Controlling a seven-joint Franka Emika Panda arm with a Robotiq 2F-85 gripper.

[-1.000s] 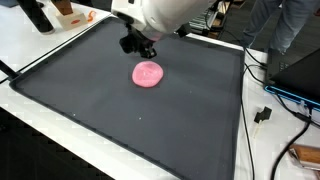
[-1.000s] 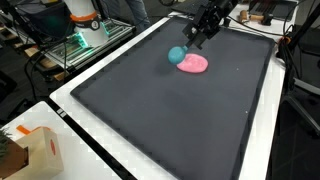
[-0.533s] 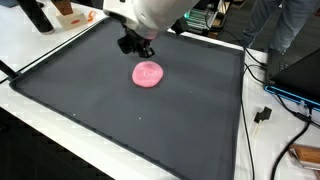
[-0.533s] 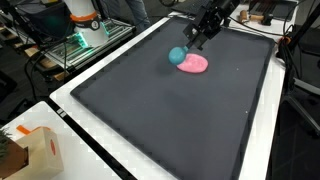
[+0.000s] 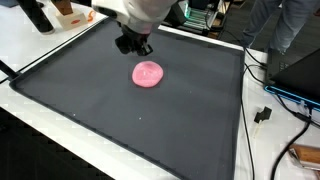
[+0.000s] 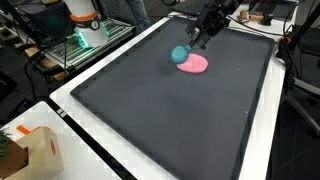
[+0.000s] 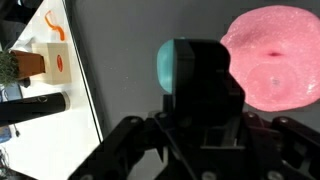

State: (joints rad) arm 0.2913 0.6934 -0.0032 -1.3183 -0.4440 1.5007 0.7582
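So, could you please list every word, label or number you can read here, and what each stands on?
No text can be read in any view.
The white carton bears an orange mark, too blurred to read.
The teal ball, pink disc and black mat show no lettering.

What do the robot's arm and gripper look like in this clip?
The arm is cased in smooth, rounded white shells. The gripper at its end is plain black and blocky, and the wrist view shows its thin jointed linkage bars spreading out from the body. The arm's base bears an orange band, and loose black cables hang around it.
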